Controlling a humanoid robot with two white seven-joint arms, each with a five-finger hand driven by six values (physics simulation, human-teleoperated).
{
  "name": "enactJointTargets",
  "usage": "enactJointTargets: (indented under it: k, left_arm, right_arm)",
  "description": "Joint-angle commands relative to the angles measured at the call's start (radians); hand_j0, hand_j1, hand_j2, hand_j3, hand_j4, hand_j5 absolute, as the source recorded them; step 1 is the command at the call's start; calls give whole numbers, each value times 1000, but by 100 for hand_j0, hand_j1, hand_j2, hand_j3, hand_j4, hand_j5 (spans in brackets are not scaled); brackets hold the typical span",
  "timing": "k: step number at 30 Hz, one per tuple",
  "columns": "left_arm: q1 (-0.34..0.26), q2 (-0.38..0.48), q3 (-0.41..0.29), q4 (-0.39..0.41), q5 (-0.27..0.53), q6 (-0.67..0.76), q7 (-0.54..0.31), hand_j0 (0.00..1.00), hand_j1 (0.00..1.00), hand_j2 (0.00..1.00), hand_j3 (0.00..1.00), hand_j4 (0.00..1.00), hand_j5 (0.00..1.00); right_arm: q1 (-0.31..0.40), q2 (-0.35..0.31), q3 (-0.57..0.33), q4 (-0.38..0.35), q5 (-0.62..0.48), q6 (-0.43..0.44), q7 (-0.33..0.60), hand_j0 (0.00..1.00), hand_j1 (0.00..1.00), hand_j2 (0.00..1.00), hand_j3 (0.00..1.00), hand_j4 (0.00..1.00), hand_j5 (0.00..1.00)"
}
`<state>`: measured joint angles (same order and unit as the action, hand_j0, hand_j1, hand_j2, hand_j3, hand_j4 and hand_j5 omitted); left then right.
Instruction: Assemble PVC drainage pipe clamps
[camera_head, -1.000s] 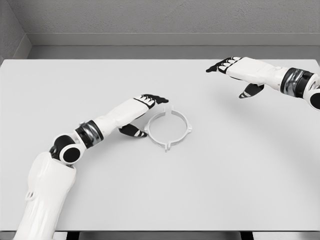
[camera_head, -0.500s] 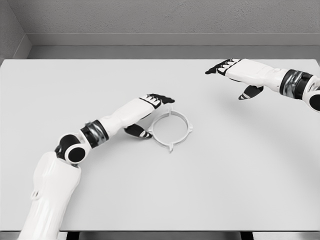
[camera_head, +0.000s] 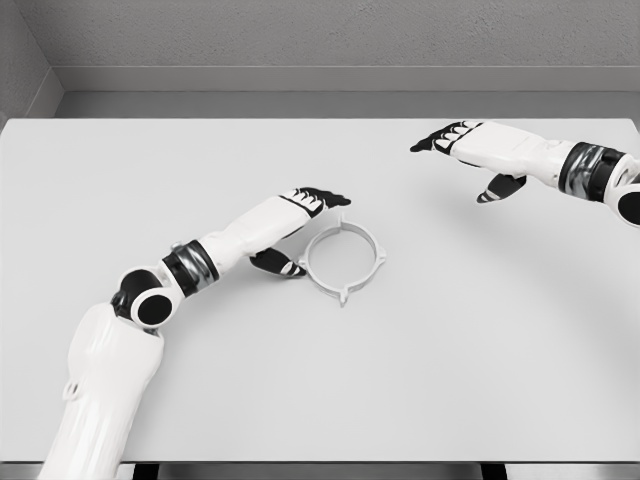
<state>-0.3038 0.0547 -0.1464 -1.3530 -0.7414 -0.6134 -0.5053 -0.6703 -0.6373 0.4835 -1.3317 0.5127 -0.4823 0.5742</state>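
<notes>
White clamp ring sits just off the left hand's fingertips

From the head view, the only one there is, a pale ring-shaped pipe clamp (camera_head: 345, 262) lies flat near the middle of the grey-white table (camera_head: 480, 380), with small lugs sticking out around its rim. The left hand (camera_head: 295, 228) is right against the ring's left side. Its dark fingers (camera_head: 325, 197) reach out over the far-left arc, spread and not closed on anything, while the thumb (camera_head: 275, 264) sits low beside the near-left lug. Whether either one touches the plastic I cannot tell.

The right hand (camera_head: 470, 150) hangs well apart, toward the far right corner, palm down, fingers loosely extended and holding nothing.

The ring lies to the right of the left palm, within the span between finger and thumb. Being round, it has no long axis to line up with. The left hand is plainly the nearer one, and I'd judge a pinch across that left rim comes next.
</notes>
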Motion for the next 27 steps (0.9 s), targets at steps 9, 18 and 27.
enactJointTargets:
  k: [9, 18, 27]
  left_arm:
    - [71, 19, 7, -144, 50, 3, 1, 100, 100, 100, 100, 100, 100]
    - [144, 73, -18, -245, 151, 3, 1, 100, 100, 100, 100, 100, 100]
    - [144, 59, -119, -244, 137, 3, 1, 100, 100, 100, 100, 100, 100]
  right_arm:
    - [8, -78, 0, -77, -5, 2, 0, 100, 100, 100, 100, 100, 100]
    - [3, -128, 15, -75, -3, 1, 0, 100, 100, 100, 100, 100, 100]
    - [6, -143, 17, -72, -3, 1, -2, 100, 100, 100, 100, 100, 100]
